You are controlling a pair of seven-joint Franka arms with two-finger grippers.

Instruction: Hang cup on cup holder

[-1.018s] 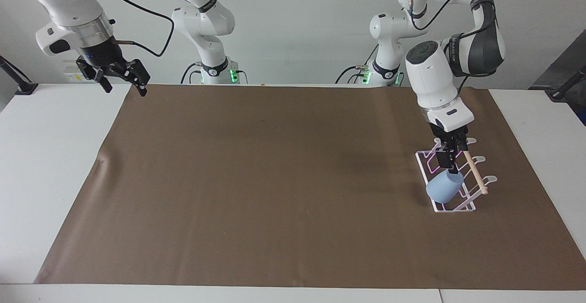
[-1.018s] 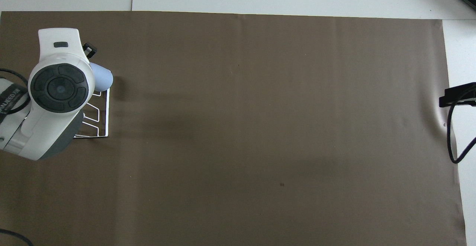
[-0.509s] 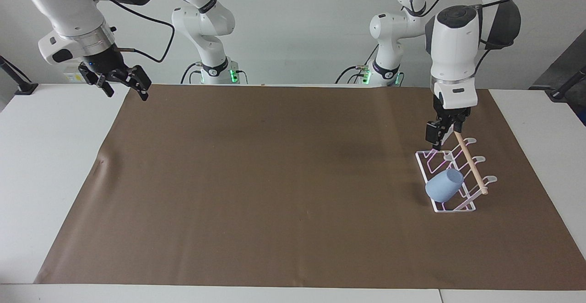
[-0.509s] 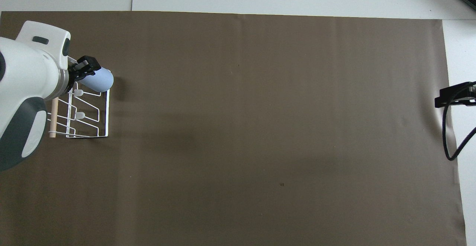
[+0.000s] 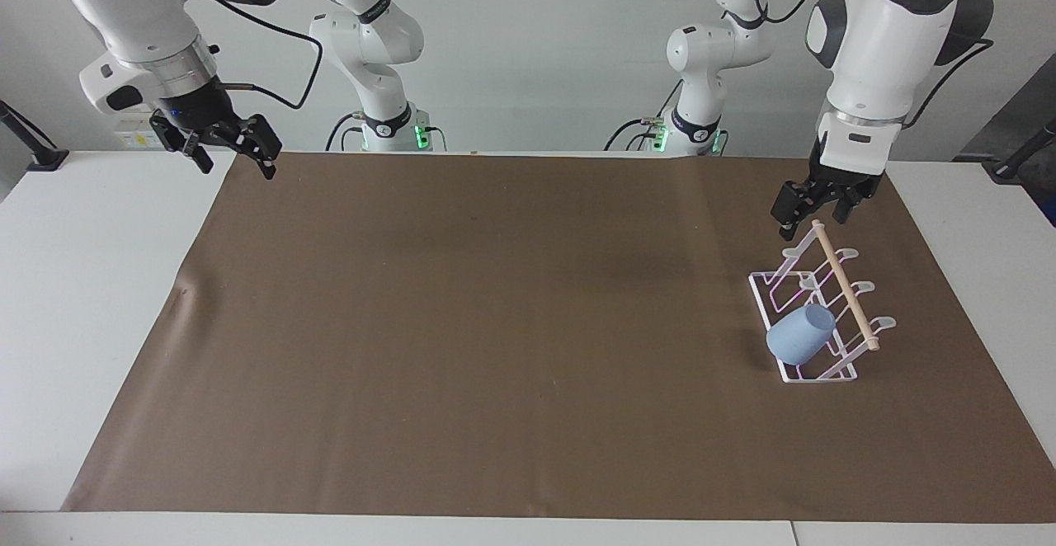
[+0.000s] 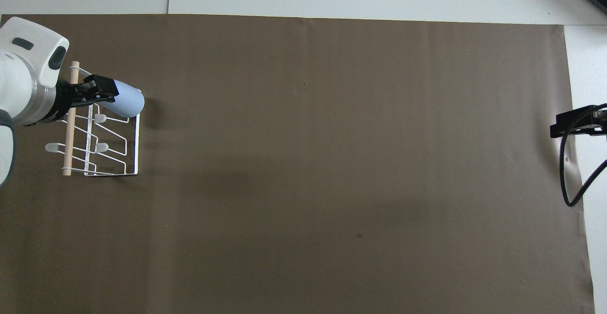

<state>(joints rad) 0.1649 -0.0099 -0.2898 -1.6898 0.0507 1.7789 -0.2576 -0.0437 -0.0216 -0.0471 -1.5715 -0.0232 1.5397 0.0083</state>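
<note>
Around the middle of the table's depth, the right gripper waited in the air over the edge of the brown paper sheet at the right arm's end of the table, its two fingers spread apart with nothing between them. In the overhead view only the dark tip of that gripper and its looping cable showed at the frame's edge.

At the left arm's end, the left gripper hung in the air above the cup holder, clear of the wire and of the wooden dowel. Its fingers stood released and held nothing. Seen from overhead, the left gripper overlapped the dowel and the cup's mouth, but the facing view showed it raised well above both.

The white wire cup holder stood on the brown sheet, its dowel running along the top of the slanted loops. The blue-grey cup sat on the rack at the end farthest from the robots, tilted on a slanted loop with its rounded base pointing toward the middle of the table. The same cup appeared overhead at that end of the rack. The white table showed around the sheet.
</note>
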